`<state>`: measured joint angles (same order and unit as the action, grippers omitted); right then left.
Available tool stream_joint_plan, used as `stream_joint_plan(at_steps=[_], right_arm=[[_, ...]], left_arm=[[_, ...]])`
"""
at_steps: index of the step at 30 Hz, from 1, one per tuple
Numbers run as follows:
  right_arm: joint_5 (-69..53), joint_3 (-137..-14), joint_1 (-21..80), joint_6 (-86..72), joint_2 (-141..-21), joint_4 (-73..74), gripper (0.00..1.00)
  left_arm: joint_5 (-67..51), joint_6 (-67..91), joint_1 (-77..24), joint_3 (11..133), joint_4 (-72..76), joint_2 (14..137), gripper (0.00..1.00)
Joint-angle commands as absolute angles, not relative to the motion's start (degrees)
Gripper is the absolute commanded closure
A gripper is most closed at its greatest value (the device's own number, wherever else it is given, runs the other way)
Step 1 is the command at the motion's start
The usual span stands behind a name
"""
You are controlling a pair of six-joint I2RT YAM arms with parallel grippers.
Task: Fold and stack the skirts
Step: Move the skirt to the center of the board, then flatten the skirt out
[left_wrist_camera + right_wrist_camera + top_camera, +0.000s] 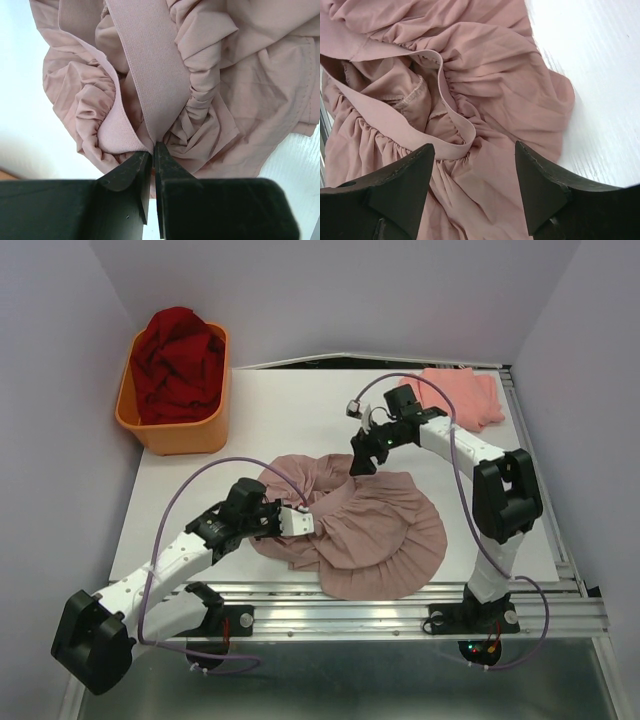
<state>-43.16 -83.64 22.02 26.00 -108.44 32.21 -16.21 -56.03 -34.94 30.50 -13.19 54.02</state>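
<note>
The dusty mauve-pink skirt (pixel 385 530) lies crumpled on the white table in front of both arms, its ruffled hem fanned toward the near right. My left gripper (pixel 300 523) is at the skirt's left side. In the left wrist view its jaws (pixel 152 147) stand almost together, pinching a fold of the elastic waistband (pixel 150 75). My right gripper (pixel 362 462) hovers over the skirt's far edge. It is open (pixel 473 146), with the waistband loop (pixel 395 122) and gathered cloth (pixel 495 75) below it. The salmon-pink skirt (pixel 462 395) lies folded at the far right corner.
An orange tub (pixel 180 435) full of dark red cloth (pixel 180 360) stands at the far left. Bare white table (pixel 290 410) lies between the tub and the salmon skirt. A metal rail (pixel 400 605) runs along the near edge.
</note>
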Motion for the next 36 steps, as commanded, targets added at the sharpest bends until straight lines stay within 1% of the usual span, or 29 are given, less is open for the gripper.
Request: stream_joint_plan(at_steps=[1,6,11,12,14,15,16,17,18,19,21,22,24,25,27,28,29,32,36], right_arm=[[-47.46,-88.58,24.69,33.91,-111.08,37.68,0.30],[-48.16,-89.47,25.75,37.70,-112.76,42.00,0.30],[-47.02,-89.39,27.06,39.28,-114.34,43.07,0.30],[-46.85,-89.38,27.07,39.90,-114.61,43.59,0.34],[-46.85,-89.47,27.07,39.99,-114.79,43.94,0.45],[-46.67,-89.47,27.07,40.34,-114.52,44.03,0.59],[-46.50,-89.65,27.07,41.04,-114.17,44.99,0.68],[-45.80,-89.47,27.07,41.22,-112.43,45.61,0.92],[-44.92,-88.86,27.07,41.39,-111.11,45.62,0.99],[-44.13,-87.99,27.07,42.01,-109.53,45.27,0.99],[-41.59,-85.97,27.07,42.10,-105.66,44.56,0.99],[-40.53,-83.69,27.07,42.10,-101.56,43.78,0.99],[-37.38,-81.92,27.07,41.84,-97.49,42.98,0.99],[-36.14,-80.61,27.07,41.66,-94.08,42.54,0.99],[-33.85,-79.37,27.07,41.31,-89.68,41.93,0.99],[-32.79,-78.76,27.07,41.31,-89.65,41.92,0.99],[-32.17,-77.71,27.07,41.05,-87.65,41.84,0.99],[-30.59,-76.64,27.07,40.96,-85.26,42.19,0.99],[-29.80,-76.12,27.07,40.87,-84.46,42.45,0.99]], left_arm=[[-14.59,-54.76,-35.16,31.03,-12.39,53.17,0.82],[-14.50,-54.93,-35.16,31.29,-12.22,53.35,0.82],[-13.80,-55.11,-35.16,31.55,-12.13,53.70,0.82],[-13.71,-55.11,-35.16,31.64,-12.04,53.70,0.82],[-13.36,-54.93,-35.16,31.64,-11.95,53.79,0.82],[-12.66,-54.67,-35.16,31.64,-11.69,53.88,0.82],[-12.31,-53.80,-35.16,31.73,-11.60,53.88,0.82],[-11.35,-53.18,-35.16,31.99,-11.69,54.05,0.80],[-10.73,-52.39,-35.07,31.99,-11.86,54.14,0.78],[-10.29,-50.73,-34.72,32.78,-12.30,54.23,0.75],[-9.76,-49.49,-33.49,33.66,-13.88,54.40,0.72],[-9.58,-48.09,-31.83,34.45,-14.32,54.23,0.69],[-10.45,-47.29,-29.37,35.24,-15.90,53.97,0.64],[-11.24,-47.20,-27.79,36.29,-16.52,53.70,0.54],[-16.49,-47.81,-22.08,38.92,-19.58,53.18,0.43],[-18.35,-48.25,-20.49,39.89,-20.47,52.91,0.43],[-19.94,-48.60,-19.26,40.77,-21.26,52.21,0.38],[-26.43,-49.39,-18.28,44.46,-23.55,51.15,0.34],[-33.11,-49.66,-18.37,48.51,-25.31,53.17,0.31]])
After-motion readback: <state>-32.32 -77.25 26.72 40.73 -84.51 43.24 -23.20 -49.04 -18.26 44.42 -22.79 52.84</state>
